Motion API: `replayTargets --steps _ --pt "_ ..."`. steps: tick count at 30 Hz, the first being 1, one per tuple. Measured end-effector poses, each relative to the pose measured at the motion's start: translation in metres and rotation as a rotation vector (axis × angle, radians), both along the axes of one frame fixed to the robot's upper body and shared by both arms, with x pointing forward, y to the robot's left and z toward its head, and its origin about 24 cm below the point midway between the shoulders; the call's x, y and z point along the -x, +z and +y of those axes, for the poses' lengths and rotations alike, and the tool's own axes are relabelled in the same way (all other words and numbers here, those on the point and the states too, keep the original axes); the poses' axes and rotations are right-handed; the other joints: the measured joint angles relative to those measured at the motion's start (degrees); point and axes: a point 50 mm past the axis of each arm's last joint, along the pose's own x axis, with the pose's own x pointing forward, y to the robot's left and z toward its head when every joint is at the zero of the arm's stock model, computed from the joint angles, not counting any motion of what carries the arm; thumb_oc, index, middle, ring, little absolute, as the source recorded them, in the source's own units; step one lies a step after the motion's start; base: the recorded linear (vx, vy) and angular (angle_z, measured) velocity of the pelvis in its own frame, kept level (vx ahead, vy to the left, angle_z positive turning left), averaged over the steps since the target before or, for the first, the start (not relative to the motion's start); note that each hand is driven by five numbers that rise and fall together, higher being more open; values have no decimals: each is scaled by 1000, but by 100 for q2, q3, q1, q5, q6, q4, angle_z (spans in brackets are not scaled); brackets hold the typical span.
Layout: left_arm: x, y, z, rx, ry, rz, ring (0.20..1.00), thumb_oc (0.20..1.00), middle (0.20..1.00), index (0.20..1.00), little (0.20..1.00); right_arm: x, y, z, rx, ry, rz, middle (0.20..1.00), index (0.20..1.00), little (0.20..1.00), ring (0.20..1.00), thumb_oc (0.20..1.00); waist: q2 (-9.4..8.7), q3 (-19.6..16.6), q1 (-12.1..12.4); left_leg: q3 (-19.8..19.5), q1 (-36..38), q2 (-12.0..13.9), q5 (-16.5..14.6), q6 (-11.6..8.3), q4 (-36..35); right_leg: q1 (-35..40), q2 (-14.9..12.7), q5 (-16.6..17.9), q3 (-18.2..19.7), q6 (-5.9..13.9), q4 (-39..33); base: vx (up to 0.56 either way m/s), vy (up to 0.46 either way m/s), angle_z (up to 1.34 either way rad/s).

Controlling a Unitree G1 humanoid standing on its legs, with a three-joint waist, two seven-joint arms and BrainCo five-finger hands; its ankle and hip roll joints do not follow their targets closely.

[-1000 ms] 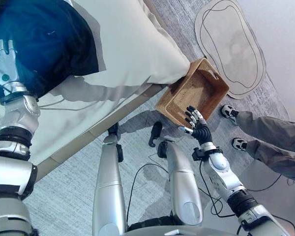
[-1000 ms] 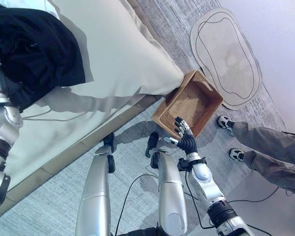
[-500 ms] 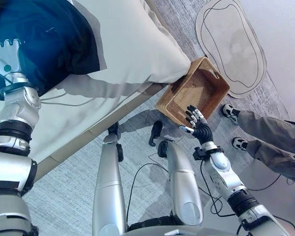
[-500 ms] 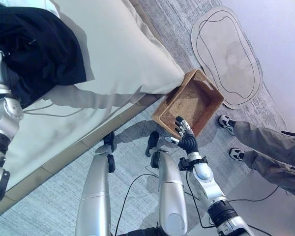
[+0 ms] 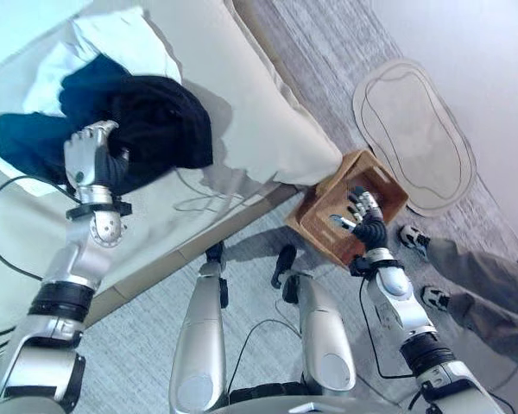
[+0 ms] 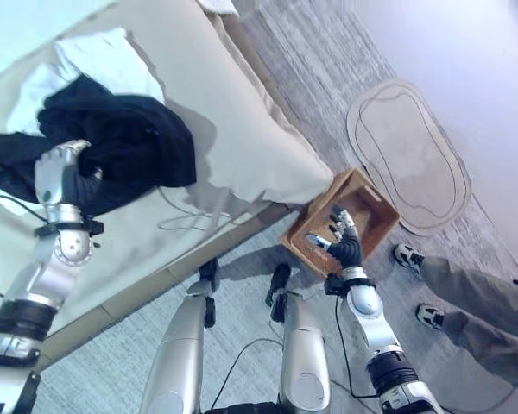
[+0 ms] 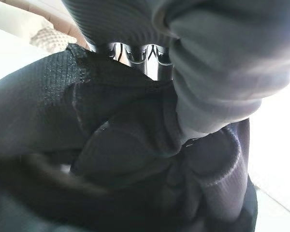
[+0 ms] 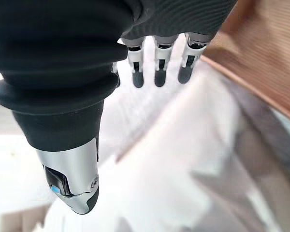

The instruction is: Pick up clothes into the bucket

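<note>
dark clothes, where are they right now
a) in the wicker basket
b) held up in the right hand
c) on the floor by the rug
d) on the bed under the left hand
d: the dark clothes lie heaped on the bed with the left hand on them, while the wicker basket sits on the floor by the open right hand.
</note>
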Motion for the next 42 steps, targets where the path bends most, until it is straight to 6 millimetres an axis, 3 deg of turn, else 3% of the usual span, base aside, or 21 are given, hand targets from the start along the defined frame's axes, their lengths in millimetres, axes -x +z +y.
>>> replayTargets --steps 2,4,7,9,12,15,24,30,39,40,41,42 --pt "3 -1 -8 9 -57 13 200 200 200 200 200 0 0 -5 -3 -24 1 1000 1000 1000 1000 1000 34 -67 68 15 322 0 20 -8 -175 321 33 26 -19 24 -206 77 -18 -3" --pt "3 -9 -18 33 -105 31 200 200 200 200 200 6 -6 -11 9 -36 28 1000 1000 1000 1000 1000 169 -373 99 6 342 0 18 -10 -234 394 48 34 -47 31 -358 83 -37 0" --pt "6 -6 -32 86 -186 28 200 200 200 200 200 5 -12 -10 34 -23 67 1000 1000 1000 1000 1000 246 -415 128 12 746 3 64 -11 -438 826 105 113 -70 70 -610 87 -31 -1" --pt "11 -7 -44 88 -268 42 200 200 200 200 200 9 -16 -11 85 -16 82 1000 1000 1000 1000 1000 321 -717 106 16 930 5 63 -13 -594 1018 133 132 -93 101 -832 69 -39 0" --pt "13 -4 -56 120 -352 58 200 200 200 200 200 7 -14 -7 178 32 83 1000 1000 1000 1000 1000 438 -871 106 11 1179 15 84 -42 -741 1321 190 209 -131 148 -1062 80 -42 1" --pt "18 -4 -77 183 -504 97 200 200 200 200 200 6 -13 8 243 141 82 1000 1000 1000 1000 1000 495 -1172 99 27 1437 22 83 -43 -910 1580 228 233 -147 154 -1259 73 -28 -3" --pt "32 -12 -127 378 -866 223 200 200 200 200 200 -5 10 45 580 452 -7 1000 1000 1000 1000 1000 540 -1599 88 146 1993 27 86 -44 -1163 2102 273 287 -96 199 -1569 85 -36 -5" --pt "38 -20 -149 492 -1004 303 200 200 200 200 200 -1 9 69 545 541 -26 1000 1000 1000 1000 1000 625 -1833 95 165 2233 40 85 -45 -1294 2377 328 345 -99 204 -1803 47 -26 -2" --pt "43 -19 -175 577 -1130 344 200 200 200 200 200 10 -13 108 499 685 35 1000 1000 1000 1000 1000 656 -2153 87 173 2338 39 85 -45 -1358 2511 351 377 -102 217 -1934 15 -13 0" --pt "43 -16 -177 582 -1150 337 200 200 200 200 200 11 -11 115 493 717 34 944 944 944 944 944 664 -2163 60 176 2340 37 85 -45 -1358 2513 347 379 -101 219 -1939 0 0 0" --pt "42 -11 -181 561 -1170 333 200 200 200 200 200 12 -8 121 491 751 23 407 407 407 407 407 669 -2174 1 164 2337 36 85 -45 -1360 2522 349 388 -112 223 -1941 18 -2 3" --pt "41 -9 -183 552 -1178 330 200 200 200 200 200 12 -8 124 486 770 21 241 241 241 241 241 675 -2201 -24 163 2339 35 85 -45 -1360 2524 348 389 -114 223 -1941 0 0 0"
